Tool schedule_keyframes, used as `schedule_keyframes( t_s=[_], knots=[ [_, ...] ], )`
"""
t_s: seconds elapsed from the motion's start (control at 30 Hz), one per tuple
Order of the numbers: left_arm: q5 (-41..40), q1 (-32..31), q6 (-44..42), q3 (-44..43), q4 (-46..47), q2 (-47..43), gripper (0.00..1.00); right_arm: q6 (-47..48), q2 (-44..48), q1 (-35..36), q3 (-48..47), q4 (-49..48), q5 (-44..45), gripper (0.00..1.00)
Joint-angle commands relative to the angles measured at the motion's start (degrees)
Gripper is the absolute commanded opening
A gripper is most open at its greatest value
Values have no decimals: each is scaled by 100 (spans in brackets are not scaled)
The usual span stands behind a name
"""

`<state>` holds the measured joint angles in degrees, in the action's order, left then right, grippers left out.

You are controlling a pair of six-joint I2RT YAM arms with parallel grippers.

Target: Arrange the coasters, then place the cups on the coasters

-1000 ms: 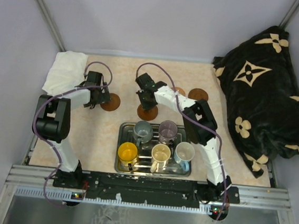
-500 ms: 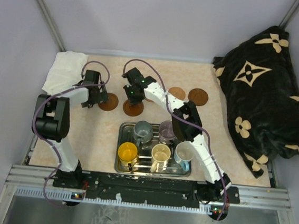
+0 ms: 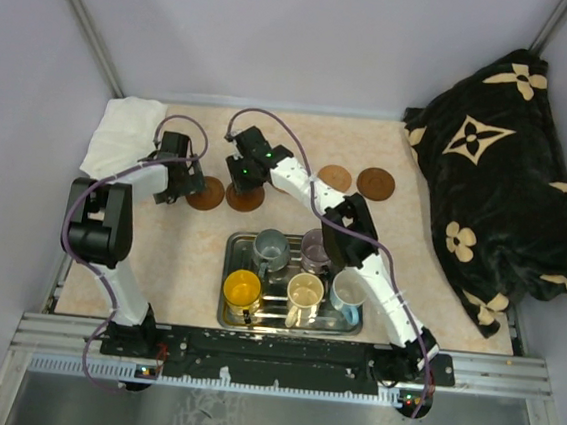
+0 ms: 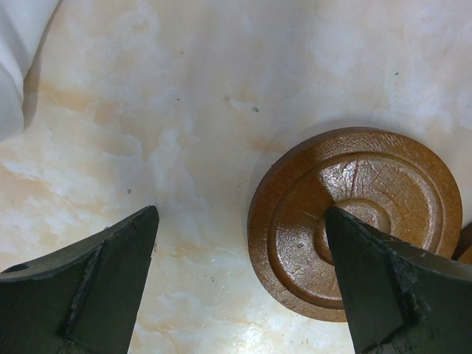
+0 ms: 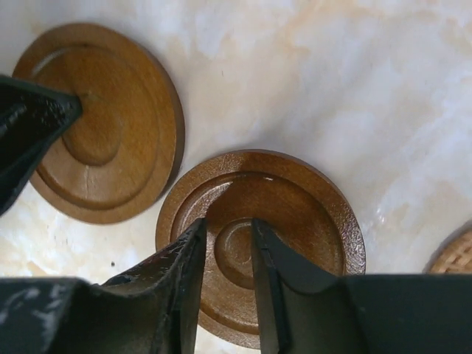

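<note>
Two brown coasters lie almost touching: one point(image 3: 206, 194) under my left gripper point(image 3: 183, 180), one point(image 3: 246, 199) under my right gripper point(image 3: 241, 178). In the left wrist view the left gripper point(image 4: 240, 215) is wide open, its right finger over that coaster point(image 4: 295, 221). In the right wrist view the right gripper point(image 5: 228, 225) has its jaws slightly apart over the flat coaster's point(image 5: 310, 221) centre, gripping nothing. Three more coasters point(image 3: 335, 177) point(image 3: 375, 183) lie farther right. The grey point(image 3: 270, 243), purple point(image 3: 318, 244), orange-yellow point(image 3: 242, 289), cream point(image 3: 305, 290) and light blue point(image 3: 349, 289) cups stand in the tray.
The metal tray point(image 3: 225, 315) sits at the near middle of the table, between the arm bases. A white cloth point(image 3: 125, 132) lies at the far left corner. A black patterned blanket point(image 3: 509, 164) fills the right side.
My right gripper has slid its coaster leftward until it sits beside the left coaster, and its jaws have parted a little. The left gripper has stayed wide open in place.
</note>
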<state>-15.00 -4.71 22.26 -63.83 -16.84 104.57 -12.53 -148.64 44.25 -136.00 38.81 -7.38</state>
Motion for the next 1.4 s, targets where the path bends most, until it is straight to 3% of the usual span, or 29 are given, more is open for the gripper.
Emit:
schedule_keyframes(
  t_s=[0.0,0.17,0.37,0.6,0.7,1.07,1.37],
  knots=[
    [-27,96,-41,82,-523,473,100,203,-411,8,-423,-331,241,35],
    [-36,96,-52,21,-574,552,100,287,-248,-80,-285,-724,336,51],
    [-64,94,-43,-55,-611,520,100,450,516,-83,225,-1260,355,52],
    [-53,101,-86,-228,-623,517,100,638,1226,-59,-108,-1126,571,52],
    [-83,108,-136,-417,-659,605,100,726,1833,-23,460,-1213,873,52],
    [-224,206,-307,-1152,-797,1020,100,643,4392,-22,3973,-2210,1920,53],
    [-273,238,-433,-1494,-830,1241,100,426,5334,-22,5157,-2401,2444,53]
  ],
)
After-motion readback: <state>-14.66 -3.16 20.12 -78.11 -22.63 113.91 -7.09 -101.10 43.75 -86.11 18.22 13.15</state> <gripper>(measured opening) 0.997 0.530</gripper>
